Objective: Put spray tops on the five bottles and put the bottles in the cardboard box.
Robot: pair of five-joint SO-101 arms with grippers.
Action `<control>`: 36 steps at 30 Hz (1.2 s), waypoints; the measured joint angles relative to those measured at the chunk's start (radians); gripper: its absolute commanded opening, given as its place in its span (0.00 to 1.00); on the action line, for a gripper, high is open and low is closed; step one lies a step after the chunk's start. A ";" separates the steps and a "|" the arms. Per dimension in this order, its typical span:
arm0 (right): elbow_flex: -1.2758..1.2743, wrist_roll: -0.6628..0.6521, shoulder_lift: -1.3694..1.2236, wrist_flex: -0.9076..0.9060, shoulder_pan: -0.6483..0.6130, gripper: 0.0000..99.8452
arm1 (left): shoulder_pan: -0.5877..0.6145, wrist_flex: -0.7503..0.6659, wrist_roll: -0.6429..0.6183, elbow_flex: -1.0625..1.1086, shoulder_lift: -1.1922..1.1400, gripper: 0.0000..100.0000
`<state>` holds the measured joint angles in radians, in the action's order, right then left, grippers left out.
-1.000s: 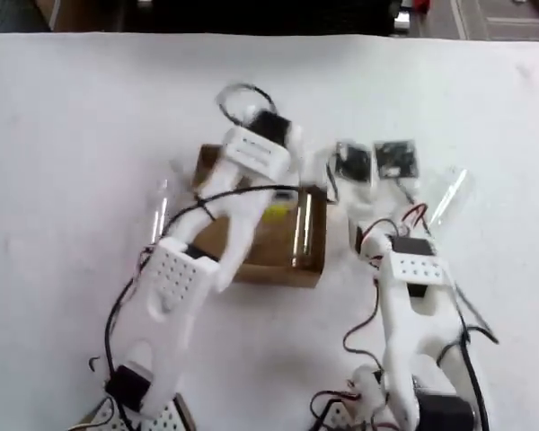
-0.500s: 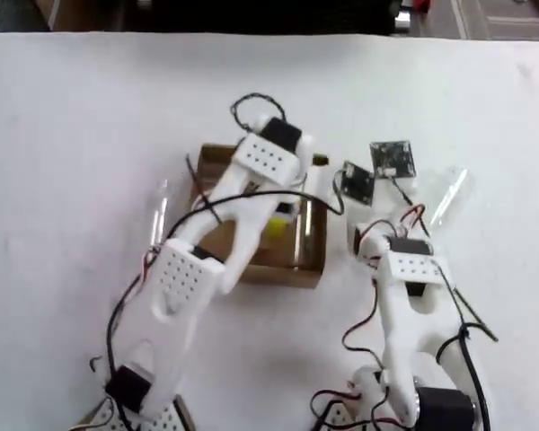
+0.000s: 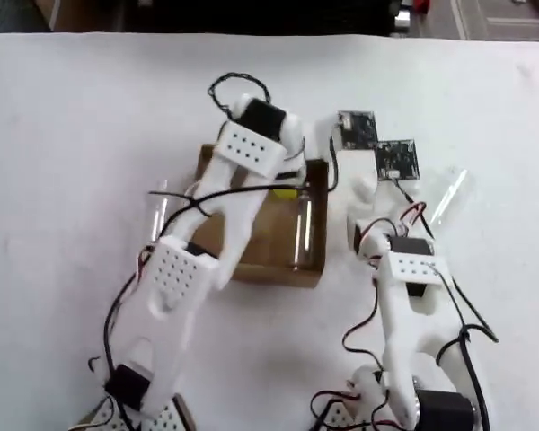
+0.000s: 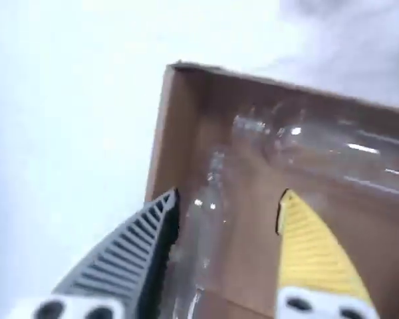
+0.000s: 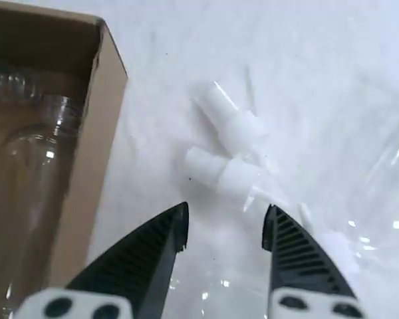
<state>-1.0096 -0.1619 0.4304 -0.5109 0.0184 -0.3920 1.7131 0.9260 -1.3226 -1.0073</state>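
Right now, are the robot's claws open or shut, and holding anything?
Left gripper: open, empty, above the cardboard box.
Right gripper: open, empty, above two white spray tops.

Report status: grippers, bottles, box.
Left gripper open over cardboard box. Right gripper open above two spray tops on table. Clear bottles lying in box, one neck bare. Nothing blocking the tops.

Brown cardboard box [image 3: 278, 268], open top, mid-table. Clear bottle [image 3: 304, 232] lies flat inside along the right wall, threaded neck uncapped; second bottle [image 4: 203, 226] flat beside it. Two white spray tops [image 5: 229, 126] loose on the table just right of the box, touching each other. Third bottle [image 3: 159, 211] flat on the table just left of the box; fourth bottle [image 3: 449, 193] off right, well apart.
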 measured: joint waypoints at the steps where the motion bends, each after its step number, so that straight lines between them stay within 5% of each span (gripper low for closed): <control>1: 0.000 0.000 0.000 -0.002 0.006 0.16 | 0.002 -0.014 -0.006 0.014 0.000 0.23; 8: -0.002 0.000 -0.003 -0.003 -0.002 0.16 | 0.020 -0.123 -0.015 0.132 0.002 0.23; 18: -0.002 0.000 -0.003 -0.003 -0.002 0.16 | 0.035 -0.120 0.149 0.222 0.003 0.23; 27: -0.002 0.000 -0.003 -0.003 0.000 0.16 | 0.112 0.048 0.212 0.147 0.051 0.23; 36: -0.002 0.000 -0.003 -0.003 0.000 0.16 | 0.135 0.060 0.215 0.092 0.051 0.23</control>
<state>-1.0111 -0.1619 0.4273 -0.5140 0.0184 -0.2570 1.7729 1.1408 -1.2306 -0.9567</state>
